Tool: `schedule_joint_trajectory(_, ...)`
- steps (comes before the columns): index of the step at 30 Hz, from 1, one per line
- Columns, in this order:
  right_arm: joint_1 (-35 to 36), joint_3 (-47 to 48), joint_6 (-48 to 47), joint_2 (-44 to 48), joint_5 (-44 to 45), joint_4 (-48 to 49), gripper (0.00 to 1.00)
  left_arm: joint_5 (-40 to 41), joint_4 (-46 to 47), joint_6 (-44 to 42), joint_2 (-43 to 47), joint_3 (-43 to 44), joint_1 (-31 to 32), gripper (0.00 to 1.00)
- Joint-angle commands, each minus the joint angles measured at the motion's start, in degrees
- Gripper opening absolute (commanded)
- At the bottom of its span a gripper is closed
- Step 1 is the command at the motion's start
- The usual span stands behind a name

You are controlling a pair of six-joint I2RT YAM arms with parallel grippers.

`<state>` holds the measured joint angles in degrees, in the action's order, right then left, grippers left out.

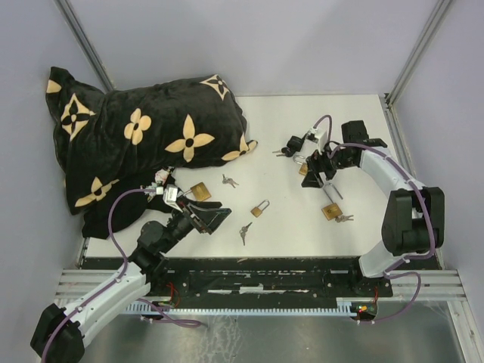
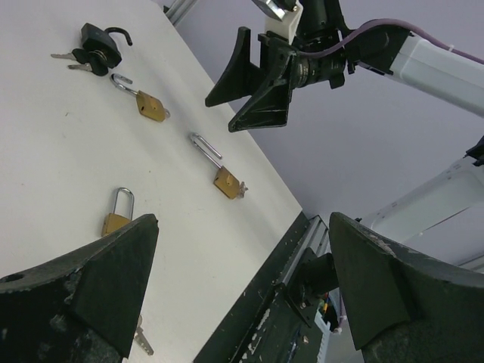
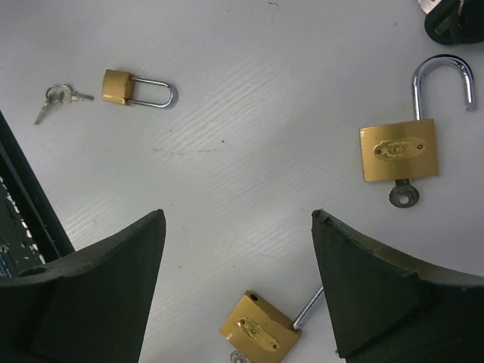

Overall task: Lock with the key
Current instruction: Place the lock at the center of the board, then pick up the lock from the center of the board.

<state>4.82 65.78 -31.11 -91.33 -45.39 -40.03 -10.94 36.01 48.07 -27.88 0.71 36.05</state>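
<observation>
A brass padlock (image 3: 398, 150) lies flat on the white table with its shackle swung open and a key (image 3: 401, 195) in its keyhole. It is at the back left of my right gripper (image 3: 238, 219), which hovers open and empty above the table. A second brass padlock (image 3: 261, 327) with its shackle out lies just below the jaws. In the top view the right gripper (image 1: 316, 175) is over the right-hand group of locks. My left gripper (image 1: 218, 218) is open and empty, well above the table beside another brass padlock (image 1: 200, 190).
A small shut brass padlock (image 1: 260, 208) lies mid-table, with loose keys (image 1: 245, 231) close by and another key (image 1: 229, 180) further back. A black padlock (image 1: 291, 145) with keys sits at the back right. A black flowered pillow (image 1: 136, 140) fills the back left.
</observation>
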Motion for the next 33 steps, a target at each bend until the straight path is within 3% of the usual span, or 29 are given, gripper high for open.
schedule_joint_trajectory(1, -0.2, 4.8, -3.3, -0.5, 4.6, 1.7, 0.86, -1.4, 3.6, 3.0, 0.1, -2.6, -0.2, 0.99)
schedule_joint_trajectory(6, -0.2, 15.5, 1.8, -7.6, 9.2, -0.3, 0.85, -1.5, 1.8, 3.2, 0.2, -3.2, -0.1, 0.99)
schedule_joint_trajectory(9, -0.2, 18.7, 13.5, -11.8, 12.6, 6.5, 0.84, -1.2, 1.6, 3.7, 0.9, -3.8, -0.2, 0.99)
schedule_joint_trajectory(14, -0.3, 22.8, 33.8, -17.8, 28.5, 15.7, 0.79, -0.6, 0.3, 4.4, 2.8, -4.2, -0.2, 1.0)
schedule_joint_trajectory(21, -0.5, 28.5, 53.6, -26.8, 34.8, 19.9, 0.74, 0.9, -1.5, 3.9, 3.7, -4.3, -0.1, 0.99)
schedule_joint_trajectory(27, -0.5, 34.5, 60.9, -33.3, 39.3, 20.2, 0.64, 1.6, -2.1, 3.8, 3.0, -3.8, -0.2, 1.0)
schedule_joint_trajectory(33, -0.8, 38.5, 64.9, -38.3, 38.4, 19.6, 0.58, 2.4, -2.6, 3.2, 2.4, -3.1, -0.2, 1.0)
